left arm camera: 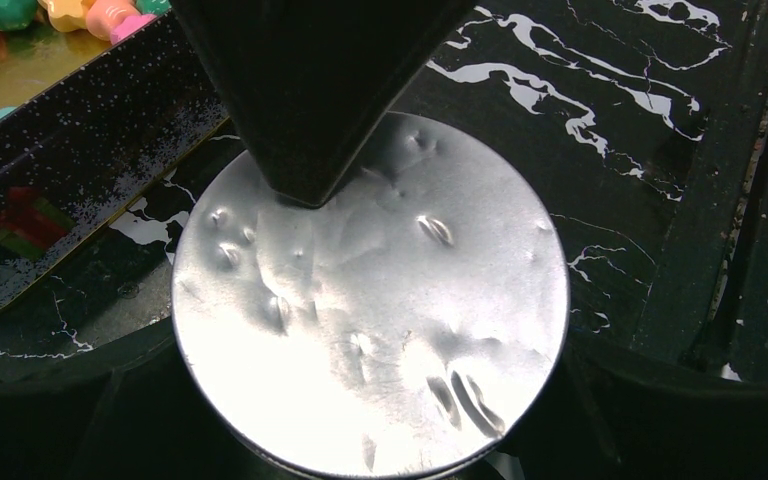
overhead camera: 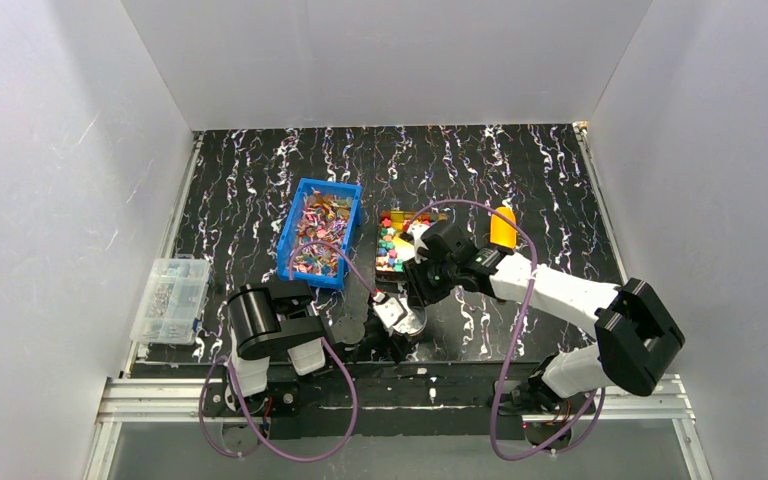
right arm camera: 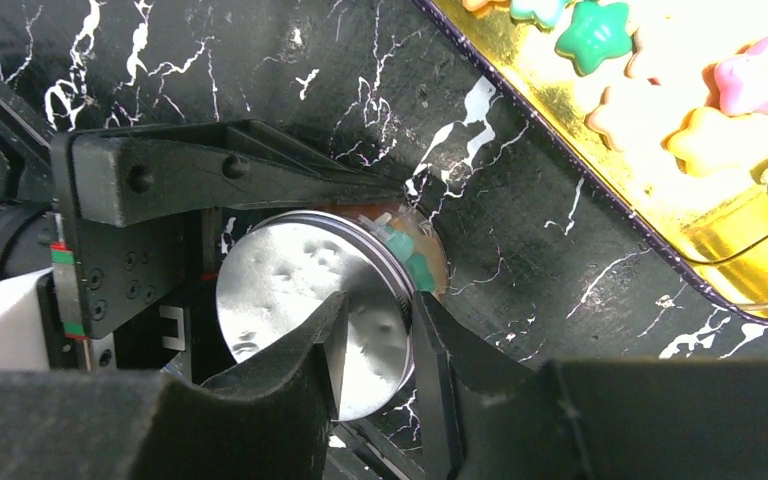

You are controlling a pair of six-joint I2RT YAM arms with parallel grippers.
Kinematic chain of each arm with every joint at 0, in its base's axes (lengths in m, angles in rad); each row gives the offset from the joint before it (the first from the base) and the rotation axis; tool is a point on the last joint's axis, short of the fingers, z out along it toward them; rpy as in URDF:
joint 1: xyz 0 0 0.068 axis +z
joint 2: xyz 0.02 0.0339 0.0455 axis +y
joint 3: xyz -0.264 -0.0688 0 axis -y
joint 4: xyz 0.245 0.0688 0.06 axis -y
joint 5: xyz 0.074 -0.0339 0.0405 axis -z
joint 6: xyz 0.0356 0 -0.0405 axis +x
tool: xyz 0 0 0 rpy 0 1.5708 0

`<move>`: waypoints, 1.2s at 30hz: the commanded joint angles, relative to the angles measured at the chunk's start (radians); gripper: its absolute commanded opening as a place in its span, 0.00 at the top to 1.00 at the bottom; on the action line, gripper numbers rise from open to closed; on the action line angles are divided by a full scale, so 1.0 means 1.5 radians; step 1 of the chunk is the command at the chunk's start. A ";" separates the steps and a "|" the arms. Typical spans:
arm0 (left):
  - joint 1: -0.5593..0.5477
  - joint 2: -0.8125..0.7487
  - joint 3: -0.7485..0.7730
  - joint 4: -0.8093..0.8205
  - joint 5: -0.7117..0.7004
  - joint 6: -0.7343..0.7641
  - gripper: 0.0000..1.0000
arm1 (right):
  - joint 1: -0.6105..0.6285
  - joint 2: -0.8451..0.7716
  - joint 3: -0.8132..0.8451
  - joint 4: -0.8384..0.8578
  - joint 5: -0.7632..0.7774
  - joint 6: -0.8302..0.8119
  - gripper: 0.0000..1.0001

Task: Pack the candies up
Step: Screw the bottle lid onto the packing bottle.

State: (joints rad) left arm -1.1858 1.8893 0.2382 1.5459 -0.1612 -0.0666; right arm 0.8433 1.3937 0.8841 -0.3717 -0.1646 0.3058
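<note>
At the far left a clear plastic box (overhead camera: 170,298) of small bits sits by the wall; what it holds is too small to make out. Next comes a blue plastic bin (overhead camera: 289,232) heaped with flat shiny-wrapped candies (overhead camera: 320,230). Near the middle, the left gripper (overhead camera: 400,322) is clamped on a round clear jar (right arm camera: 415,250) capped with a dented silver lid (left arm camera: 380,320). A few green candies show through the jar's wall, but its body is mostly hidden behind lid and fingers.

Just beside it lies a black tray with a gold floor (right arm camera: 650,200) holding chunky star-shaped candies (right arm camera: 595,35). From above, the right arm covers the tray's near end. The right gripper (right arm camera: 380,350) has its jaws either side of the lid's rim. Whether they pinch it cannot be told. Farther right lies an orange scoop (overhead camera: 503,228), partly cut off by the arm.
</note>
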 commanded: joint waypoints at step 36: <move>0.013 -0.026 -0.001 -0.186 -0.059 -0.024 0.60 | 0.069 -0.341 -0.177 -0.047 0.064 0.195 0.65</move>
State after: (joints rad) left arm -1.1809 1.8606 0.2630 1.4769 -0.1890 -0.0822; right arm 0.9432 0.9184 0.5442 -0.3794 -0.1608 0.5819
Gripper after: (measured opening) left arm 0.823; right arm 0.308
